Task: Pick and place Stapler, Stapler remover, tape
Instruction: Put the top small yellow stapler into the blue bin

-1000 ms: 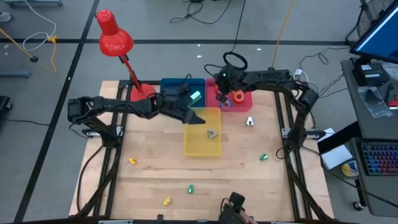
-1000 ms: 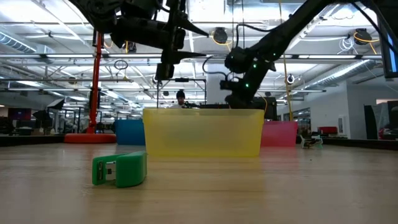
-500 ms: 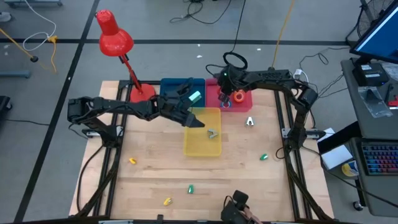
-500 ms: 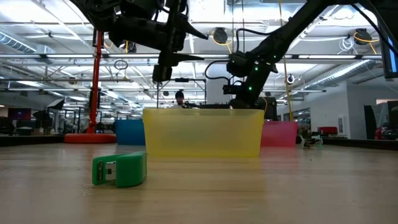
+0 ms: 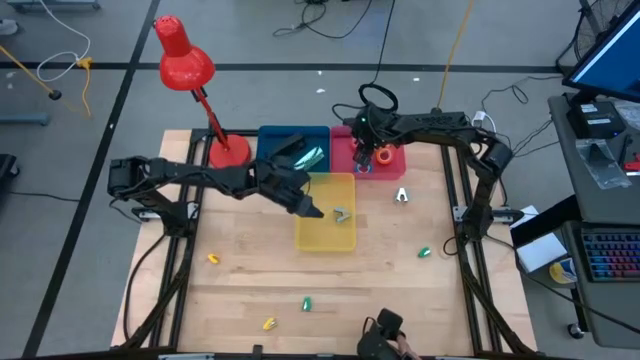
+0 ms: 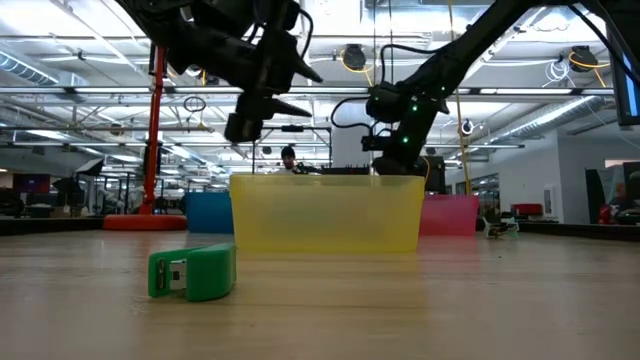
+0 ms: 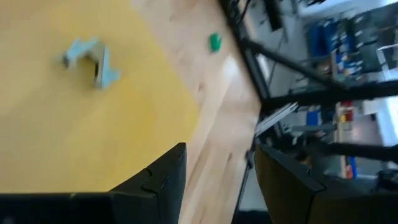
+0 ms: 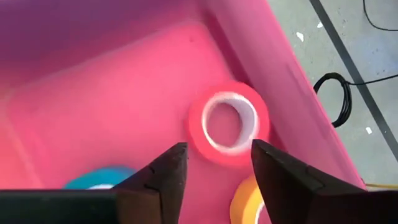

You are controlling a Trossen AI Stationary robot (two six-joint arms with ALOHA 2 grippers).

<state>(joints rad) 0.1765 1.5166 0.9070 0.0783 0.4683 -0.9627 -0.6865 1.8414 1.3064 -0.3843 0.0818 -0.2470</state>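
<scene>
My right gripper [image 8: 214, 149] hangs open over the red bin [image 5: 398, 168]. A red tape roll [image 8: 229, 121] lies flat on the bin's floor just beyond the fingers. An orange roll [image 8: 247, 200] and a blue roll [image 8: 99, 178] lie beside it. My left gripper [image 5: 312, 209] is open and empty, slanting down over the left edge of the yellow bin [image 5: 325, 243]. A grey stapler remover [image 7: 92, 59] lies in that bin. A green stapler [image 5: 310, 157] rests in the blue bin [image 5: 272, 137].
A white stapler remover [image 5: 401, 195] lies on the table right of the yellow bin. Small green pieces [image 5: 424, 252] [image 5: 307, 302] and yellow ones [image 5: 213, 259] [image 5: 268, 323] are scattered toward the near edge. A red lamp [image 5: 185, 62] stands at the far left.
My left gripper has swung toward the table's near-left side, away from the blue bin. It has also turned a little, still slanting down over the yellow bin's left edge. The right arm stays over the red bin.
</scene>
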